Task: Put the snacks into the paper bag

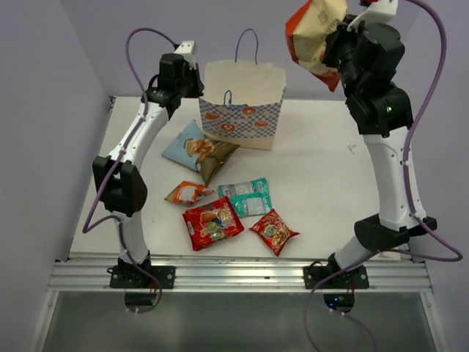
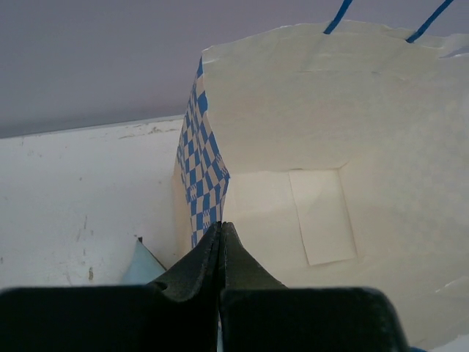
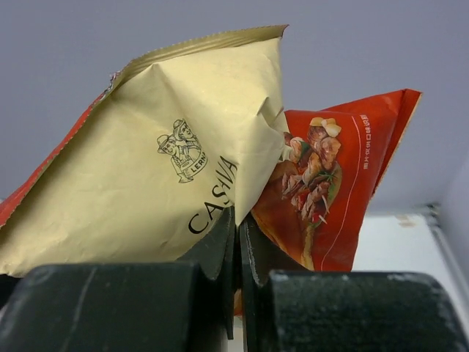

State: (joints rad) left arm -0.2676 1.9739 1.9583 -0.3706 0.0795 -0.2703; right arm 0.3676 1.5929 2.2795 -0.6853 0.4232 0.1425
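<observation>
The cream paper bag (image 1: 242, 92) stands upright at the back of the table with its mouth open. My left gripper (image 1: 194, 79) is shut on the bag's left rim; the left wrist view looks past the gripper (image 2: 220, 226) into the bag (image 2: 330, 147). My right gripper (image 1: 338, 45) hangs high at the back right, above and to the right of the bag, shut on a cream-and-red snack packet (image 1: 315, 29). That crumpled packet (image 3: 146, 183) fills the right wrist view above the gripper (image 3: 238, 216). Several snacks lie in front of the bag: light blue (image 1: 187, 144), brown (image 1: 218, 158), orange (image 1: 188, 193), teal (image 1: 248, 196), red (image 1: 212, 223).
Another small red-orange packet (image 1: 274, 231) lies near the front edge. The white table (image 1: 330, 183) ends at a metal rail (image 1: 242, 275) where both arm bases sit. Lilac walls close in at the left and back. Purple cables loop off both arms.
</observation>
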